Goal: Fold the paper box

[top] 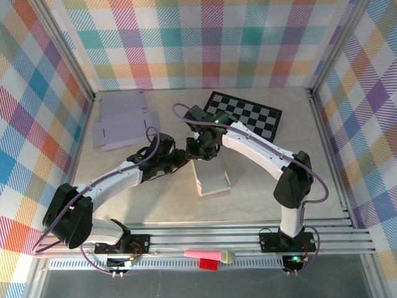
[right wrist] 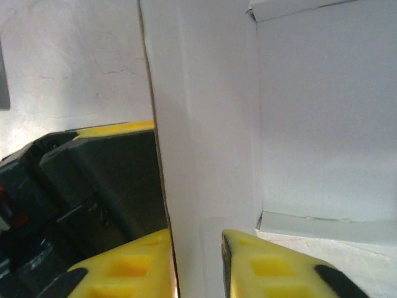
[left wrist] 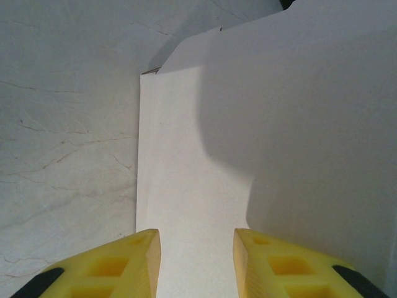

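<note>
Top view, meeting point: both arms reach in to the middle of the table (top: 260, 192) and their hands crowd one end of the paper box (top: 211, 177).
Top view, left hand (top: 181, 158): it comes at the box from its outer side, low and close, likely to steady a panel while the other works.
Top view, right hand (top: 203, 151): it sits just across from the left hand, with the box's far end between the two, so a flap can be pressed from both faces.
Top view, spares: a stack of flat blanks (top: 121, 118) lies well beyond the left hand, and a checkerboard (top: 248, 115) lies behind the right hand. Both are out of the way.
Left wrist view, left hand (left wrist: 196, 264): the yellow fingers (left wrist: 133, 267) stand apart, clamped on nothing. A pale strip of the paper box (left wrist: 180, 186) runs straight ahead between them, and a curved shadow falls across it on one side.
Left wrist view, purpose: my guess is the hand is lined up along the crease, ready to push or pinch.
Right wrist view, right hand (right wrist: 197, 264): its fingers straddle an upright wall of the paper box (right wrist: 205, 124) with only a narrow gap. I cannot tell whether they actually bite.
Right wrist view, neighbours: the left arm (right wrist: 80, 186) sits dark just past that wall, and an inner corner of the box opens on the other side.
Progress: walls are up but the box looks unfinished — I would judge the fold midway.
</note>
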Robot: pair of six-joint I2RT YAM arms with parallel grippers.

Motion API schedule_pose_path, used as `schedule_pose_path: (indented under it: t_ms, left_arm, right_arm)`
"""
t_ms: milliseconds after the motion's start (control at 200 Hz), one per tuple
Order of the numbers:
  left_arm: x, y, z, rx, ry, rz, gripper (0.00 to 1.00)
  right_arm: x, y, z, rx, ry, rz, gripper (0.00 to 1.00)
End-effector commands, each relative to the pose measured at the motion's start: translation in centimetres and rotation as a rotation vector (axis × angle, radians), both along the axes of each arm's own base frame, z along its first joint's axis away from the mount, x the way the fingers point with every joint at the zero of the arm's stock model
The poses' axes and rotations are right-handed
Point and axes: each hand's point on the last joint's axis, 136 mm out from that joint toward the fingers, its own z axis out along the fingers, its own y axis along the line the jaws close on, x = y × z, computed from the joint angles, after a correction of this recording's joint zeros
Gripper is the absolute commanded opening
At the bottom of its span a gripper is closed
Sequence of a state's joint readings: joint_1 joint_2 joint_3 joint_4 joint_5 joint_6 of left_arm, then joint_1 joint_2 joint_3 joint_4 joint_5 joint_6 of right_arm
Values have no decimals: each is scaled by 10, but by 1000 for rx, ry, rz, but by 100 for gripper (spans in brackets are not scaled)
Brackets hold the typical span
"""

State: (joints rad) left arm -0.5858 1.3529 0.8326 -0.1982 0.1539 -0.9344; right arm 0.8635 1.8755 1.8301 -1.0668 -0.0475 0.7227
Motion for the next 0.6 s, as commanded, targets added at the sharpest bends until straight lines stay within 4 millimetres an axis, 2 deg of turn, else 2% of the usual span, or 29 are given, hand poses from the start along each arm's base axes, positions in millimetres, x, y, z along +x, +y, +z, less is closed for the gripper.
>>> schedule_pose_path:
  t_ms: [0,65,125,150,275,410,505,595]
  left_arm:
    - [-2,11,23,46,-46,3,39]
    - [-7,23,37,106,-85,12,43]
    - [-13,36,54,154,-139,23,45]
    - [-16,41,60,172,-157,28,49]
    - [-33,66,88,235,-229,25,50]
    - [-55,77,95,282,-229,-45,49]
    - [-69,82,95,281,-221,-78,48]
    - [-80,86,93,275,-215,-94,47]
  right_arm:
    - [5,4,10,8,-12,-42,13]
    - [10,4,16,13,-30,-81,0]
    - [14,-5,23,0,-53,-166,0]
    - [16,-10,25,-11,-59,-212,0]
    - [21,-45,39,-43,-92,-495,0]
    - [24,-74,49,-27,-88,-840,0]
    - [23,-87,50,-37,-40,-1075,0]
    - [22,-91,46,-87,57,-1236,0]
